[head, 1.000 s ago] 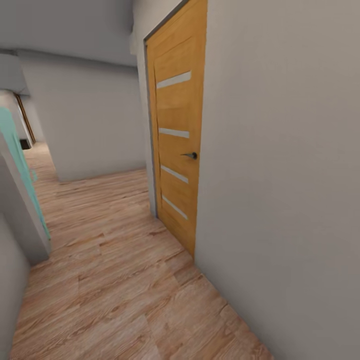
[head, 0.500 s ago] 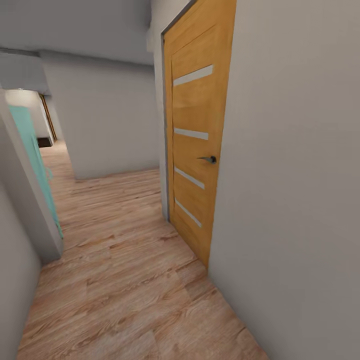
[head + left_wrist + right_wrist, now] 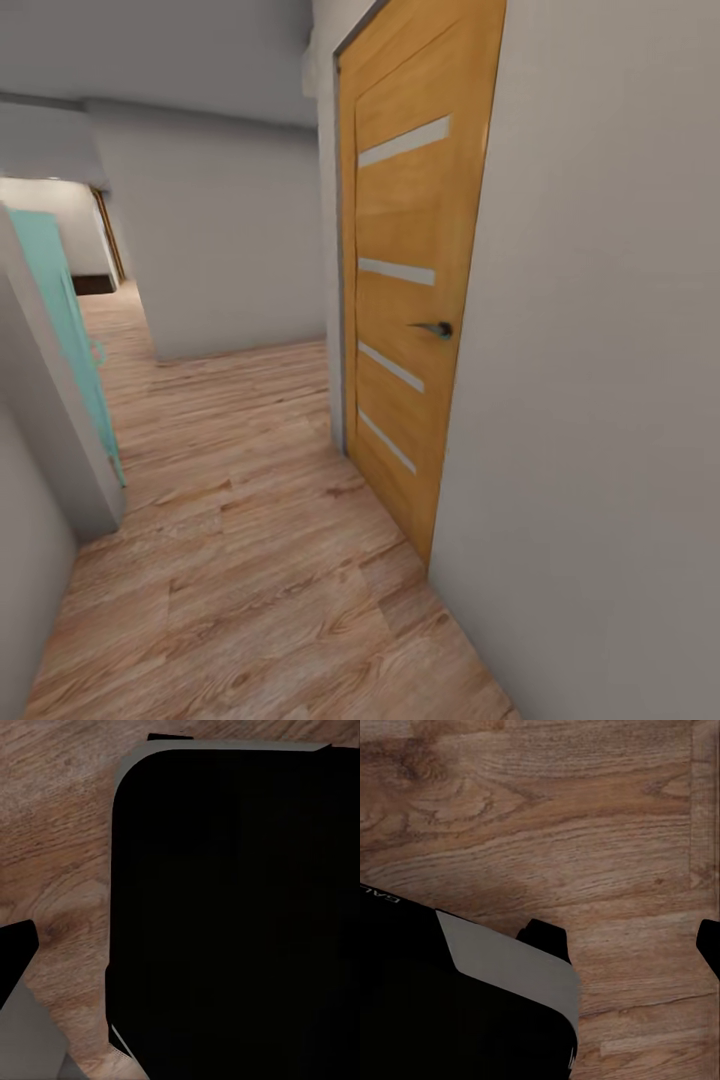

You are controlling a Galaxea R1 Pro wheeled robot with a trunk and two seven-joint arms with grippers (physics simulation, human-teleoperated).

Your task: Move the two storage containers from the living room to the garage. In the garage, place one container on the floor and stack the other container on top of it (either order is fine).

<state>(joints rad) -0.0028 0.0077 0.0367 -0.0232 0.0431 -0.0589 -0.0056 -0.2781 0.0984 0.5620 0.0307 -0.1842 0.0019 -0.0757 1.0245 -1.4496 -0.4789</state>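
Corridor with light wood plank floor (image 3: 250,560): a closed orange wooden door (image 3: 410,280) with a dark handle (image 3: 436,328) on the right wall, a teal cabinet (image 3: 70,330) at far left — the right gripper (image 3: 634,941) hangs spread above the planks; the left gripper's state cannot be told.

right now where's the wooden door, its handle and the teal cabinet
wooden door (image 3: 400,220), head view, upper panel
door handle (image 3: 436,328), head view, dark lever
teal cabinet (image 3: 62,310), head view, its face
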